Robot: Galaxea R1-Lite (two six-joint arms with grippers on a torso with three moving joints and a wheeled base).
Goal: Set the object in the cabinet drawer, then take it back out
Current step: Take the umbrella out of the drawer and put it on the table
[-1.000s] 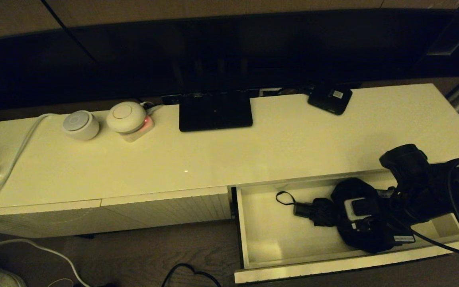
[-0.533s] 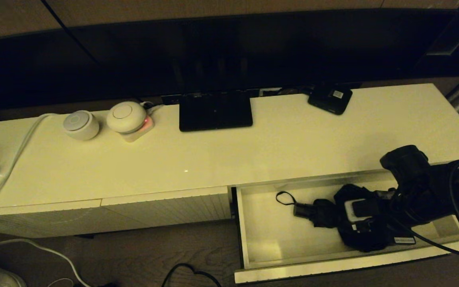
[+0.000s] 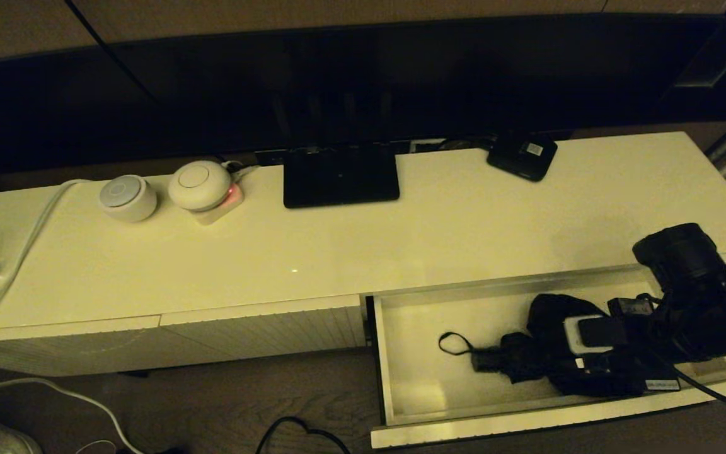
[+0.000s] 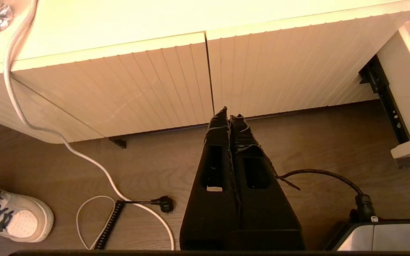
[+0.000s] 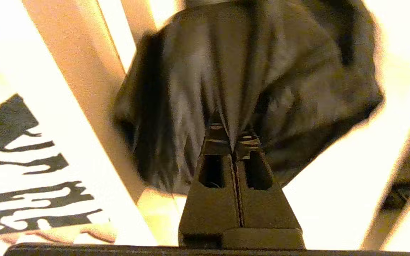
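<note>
now | right fingers (image 5: 231, 137) pinch umbrella (image 3: 546, 353) fabric | in drawer (image 3: 413, 378) | left fingers (image 4: 229, 117) closed, idle

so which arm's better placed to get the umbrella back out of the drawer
Right. The right gripper is inside the open drawer with its jaws shut on the umbrella fabric. The left gripper hangs shut, holding nothing, near the floor before the closed ribbed fronts, away from the drawer.

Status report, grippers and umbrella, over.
Right gripper shut on umbrella fabric, inside open drawer. Left gripper shut, idle near floor. Nothing blocking.
</note>
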